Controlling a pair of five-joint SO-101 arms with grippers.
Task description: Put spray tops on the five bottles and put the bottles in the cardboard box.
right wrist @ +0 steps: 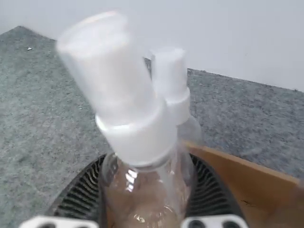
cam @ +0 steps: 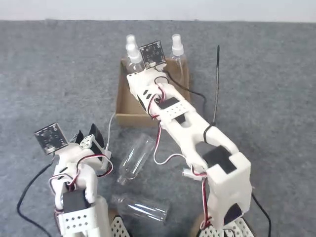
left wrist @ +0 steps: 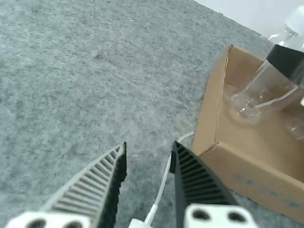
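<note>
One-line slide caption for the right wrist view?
Right gripper clamps a tilted, spray-topped bottle at the cardboard box, another topped bottle standing just behind.

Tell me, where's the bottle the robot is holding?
High view: the bottle is in the right gripper, at the cardboard box's far left corner, beside another capped bottle.

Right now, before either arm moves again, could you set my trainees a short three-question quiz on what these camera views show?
1. True or false: the left tool is open and holds nothing.
2. How many clear plastic bottles without spray tops lie on their sides on the grey felt?
3. The right tool grips: A) a loose white spray top; B) a clear bottle with a white spray top; C) nothing.

Key: 1 true; 2 two; 3 B.
</note>
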